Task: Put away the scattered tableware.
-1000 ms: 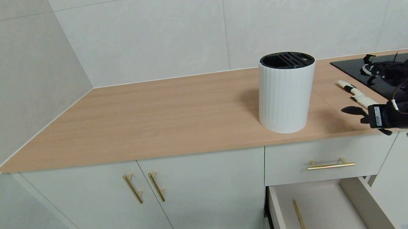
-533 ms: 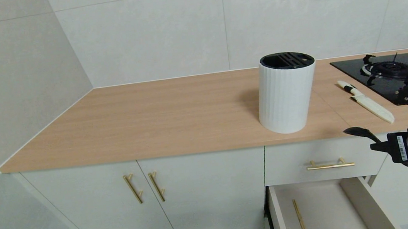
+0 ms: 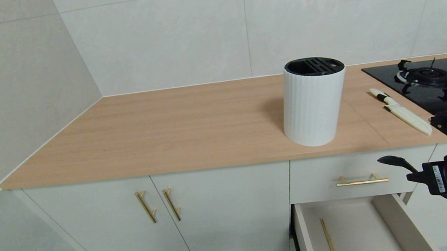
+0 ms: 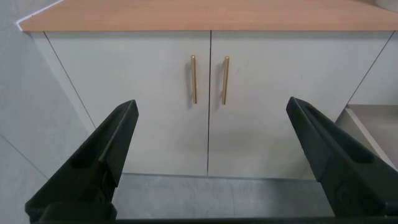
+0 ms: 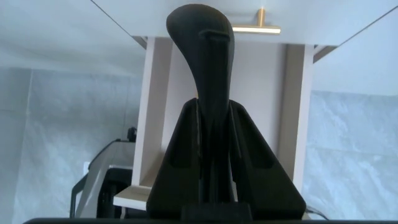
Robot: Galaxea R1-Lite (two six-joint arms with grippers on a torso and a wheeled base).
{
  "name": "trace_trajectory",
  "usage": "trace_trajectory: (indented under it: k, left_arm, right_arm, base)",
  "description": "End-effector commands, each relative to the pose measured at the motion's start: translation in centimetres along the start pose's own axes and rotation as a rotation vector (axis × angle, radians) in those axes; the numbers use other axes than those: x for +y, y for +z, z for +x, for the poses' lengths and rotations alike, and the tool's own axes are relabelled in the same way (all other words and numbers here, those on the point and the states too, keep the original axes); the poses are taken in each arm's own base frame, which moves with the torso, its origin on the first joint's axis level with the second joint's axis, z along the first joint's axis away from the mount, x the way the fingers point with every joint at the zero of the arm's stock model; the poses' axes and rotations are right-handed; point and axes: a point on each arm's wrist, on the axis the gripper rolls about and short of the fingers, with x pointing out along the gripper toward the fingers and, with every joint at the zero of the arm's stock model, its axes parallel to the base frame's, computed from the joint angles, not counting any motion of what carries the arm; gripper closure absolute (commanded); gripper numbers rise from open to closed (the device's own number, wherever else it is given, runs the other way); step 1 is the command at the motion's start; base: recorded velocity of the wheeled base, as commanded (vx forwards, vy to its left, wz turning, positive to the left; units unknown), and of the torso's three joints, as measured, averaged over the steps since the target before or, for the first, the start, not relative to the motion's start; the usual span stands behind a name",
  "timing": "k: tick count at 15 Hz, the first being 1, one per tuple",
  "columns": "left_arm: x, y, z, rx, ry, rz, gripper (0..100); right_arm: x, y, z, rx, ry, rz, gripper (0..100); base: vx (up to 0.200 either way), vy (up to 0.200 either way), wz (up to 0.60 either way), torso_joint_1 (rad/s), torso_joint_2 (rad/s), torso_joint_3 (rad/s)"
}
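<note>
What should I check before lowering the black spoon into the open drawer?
1. Grip: right gripper shut on black spoon: ok.
2. The drawer pulled open: ok.
3. Spoon lined up over the drawer opening: cannot tell.
4. Free room in the drawer beside the chopsticks: ok.
5. The left gripper open, low by the cabinet doors, out of the way: ok.
6. The knife lying on the countertop, not yet put away: not ok.

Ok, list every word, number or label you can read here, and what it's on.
Sticker on the right gripper, which holds a black spoon: print too small to read.
White holder, knife, cabinet doors: no text.
</note>
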Motion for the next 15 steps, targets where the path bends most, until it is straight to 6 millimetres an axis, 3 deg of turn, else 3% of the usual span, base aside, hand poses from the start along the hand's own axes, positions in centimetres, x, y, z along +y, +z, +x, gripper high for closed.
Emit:
trace_trajectory:
  k: [1, 5, 15]
  left_arm:
    - [0.00, 0.01, 0.00, -0.001, 0.001, 0.000, 0]
    - [0.00, 0.00, 0.00, 0.000, 0.001, 0.000, 0]
    - [0.00, 0.00, 0.00, 0.000, 0.001, 0.000, 0]
  right_arm:
    - [-0.02, -0.27, 0.89, 0.034, -0.003, 0.000, 100]
    - [-0.05, -0.49, 1.27, 0.053, -0.005, 0.000, 100]
    - [-0.10, -1.07, 1.82, 0.020, 0.003, -0.008, 100]
  base:
    - [0.000, 0.000, 0.00, 0.000, 0.00, 0.000]
    - [0.000, 0.000, 0.00, -0.068, 0.15, 0.083]
    - [0.000, 0.000, 0.00, -0.204, 0.47, 0.262]
